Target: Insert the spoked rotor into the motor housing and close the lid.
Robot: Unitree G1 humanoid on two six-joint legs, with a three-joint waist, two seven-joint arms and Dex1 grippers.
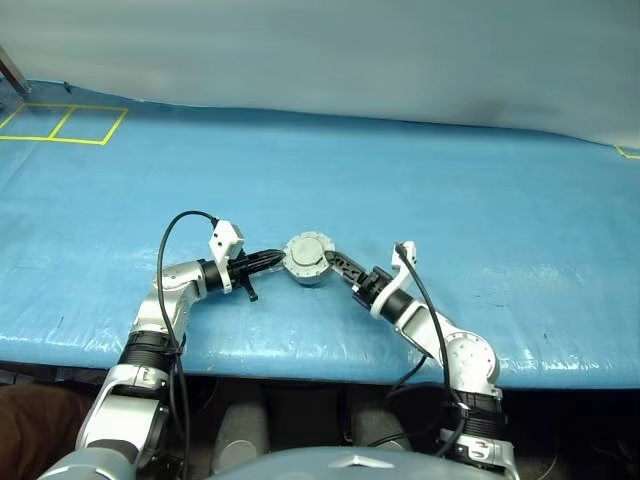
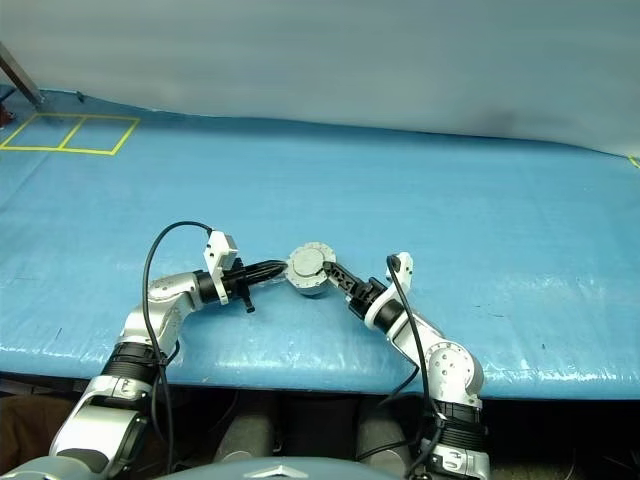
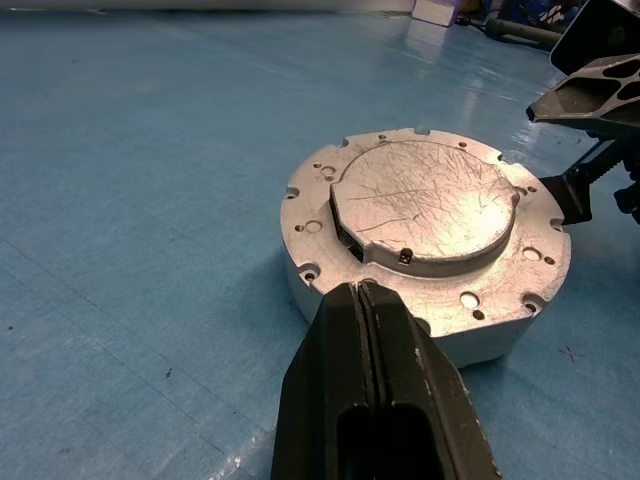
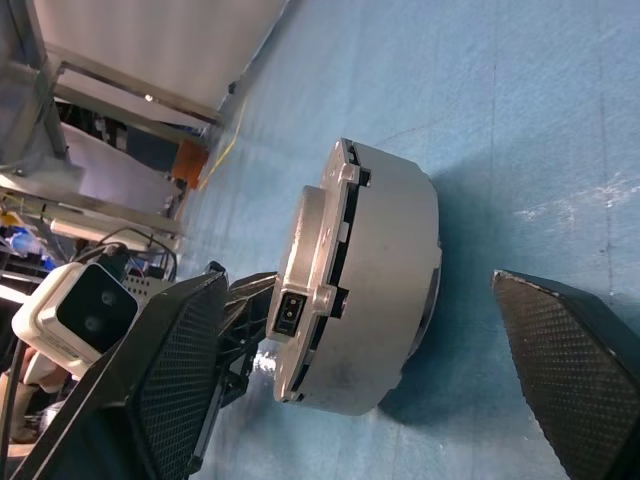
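The motor housing (image 1: 308,270), a short grey metal cup, stands on the blue table near its front edge. The lid (image 3: 430,200) lies on top of it, plain scratched grey face up. The spoked rotor is hidden. My left gripper (image 1: 280,257) is shut, and its fingertips (image 3: 362,296) rest against the housing's left side just under the lid's rim. My right gripper (image 4: 358,285) comes in from the right and stands open, with one finger (image 4: 170,390) on each side of the housing (image 4: 380,290) and clear of it.
The blue table cover (image 1: 450,200) is bare around the housing. Yellow tape squares (image 1: 60,122) mark the far left corner. The table's front edge (image 1: 300,362) runs just behind both forearms. A pale backdrop (image 1: 350,50) rises at the back.
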